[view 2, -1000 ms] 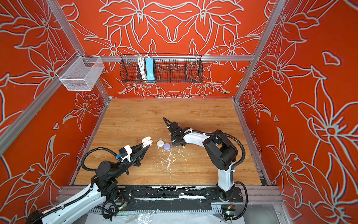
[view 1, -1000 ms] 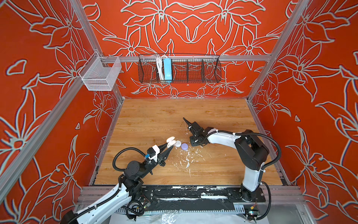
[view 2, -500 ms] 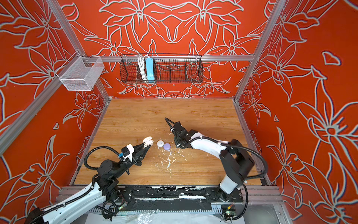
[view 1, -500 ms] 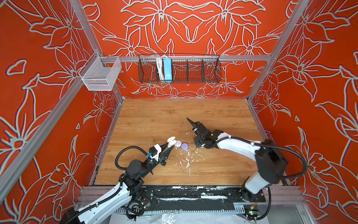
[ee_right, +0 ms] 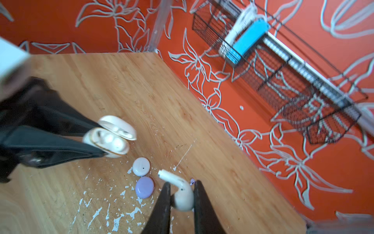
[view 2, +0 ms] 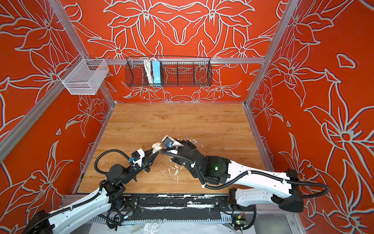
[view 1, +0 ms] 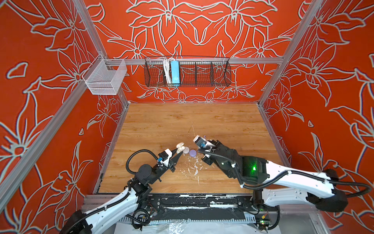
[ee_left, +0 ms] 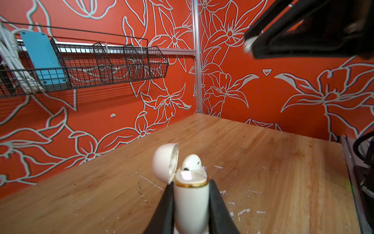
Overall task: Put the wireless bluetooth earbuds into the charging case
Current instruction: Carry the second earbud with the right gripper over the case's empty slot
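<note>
In a top view, the left gripper point(view 1: 178, 155) holds a cream charging case point(view 1: 180, 147) over the table point(view 1: 162, 125), beside a white round case point(view 1: 186, 150) and a lavender round case point(view 1: 192, 153). Left wrist view: its jaws pinch the open-lidded case, with one earbud point(ee_left: 192, 162) seated inside. Right wrist view: the right gripper point(ee_right: 182, 182) pinches a white stemmed earbud point(ee_right: 182, 194) between its jaws, near the lavender round case.

Clear air separates the earbud point(ee_right: 183, 196) in the right gripper point(ee_right: 182, 182) from the charging case point(ee_right: 113, 143); white puck point(ee_right: 141, 166) and lavender puck point(ee_right: 144, 187) lie below between, left gripper point(ee_right: 101, 140) flanking the case.
</note>
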Motion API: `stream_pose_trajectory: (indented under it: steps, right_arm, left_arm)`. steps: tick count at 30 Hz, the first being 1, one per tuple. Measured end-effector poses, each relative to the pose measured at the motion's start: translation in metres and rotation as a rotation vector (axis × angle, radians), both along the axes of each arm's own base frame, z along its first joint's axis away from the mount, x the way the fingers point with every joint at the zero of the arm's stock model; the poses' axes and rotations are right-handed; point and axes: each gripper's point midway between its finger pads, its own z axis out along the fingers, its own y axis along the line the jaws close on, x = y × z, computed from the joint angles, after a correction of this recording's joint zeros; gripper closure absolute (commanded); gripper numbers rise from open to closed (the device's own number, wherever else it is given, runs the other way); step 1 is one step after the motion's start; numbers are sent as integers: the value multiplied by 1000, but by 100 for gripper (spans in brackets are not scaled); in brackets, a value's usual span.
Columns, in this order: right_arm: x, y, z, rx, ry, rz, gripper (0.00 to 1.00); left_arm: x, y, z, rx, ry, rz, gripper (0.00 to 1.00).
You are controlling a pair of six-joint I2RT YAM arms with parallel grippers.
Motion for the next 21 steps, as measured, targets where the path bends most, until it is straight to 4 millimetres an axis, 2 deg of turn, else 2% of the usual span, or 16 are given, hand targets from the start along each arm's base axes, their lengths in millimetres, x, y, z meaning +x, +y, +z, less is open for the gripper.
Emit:
stream_pose_trajectory:
  steps: [3,7,10,13,21]
  right_arm:
    - [-13,15,-3,-89,-100,81,83]
    - [-11,29,-10,-206,-202,116,84]
    - [-11,34,-11,-263,-253,138,85]
    - [-11,38,-8,-293,-293,153,89]
    - [-23,51,-5,-318,-360,197,89]
  left_arm:
    - [-3,-4,0,13,-3,-29,100]
    - [-9,-9,18,2,-47,-73,100]
    - [-15,-11,24,-5,-66,-102,100]
    - [-20,-13,27,-6,-84,-131,100]
    - [-27,-19,28,4,-88,-179,100]
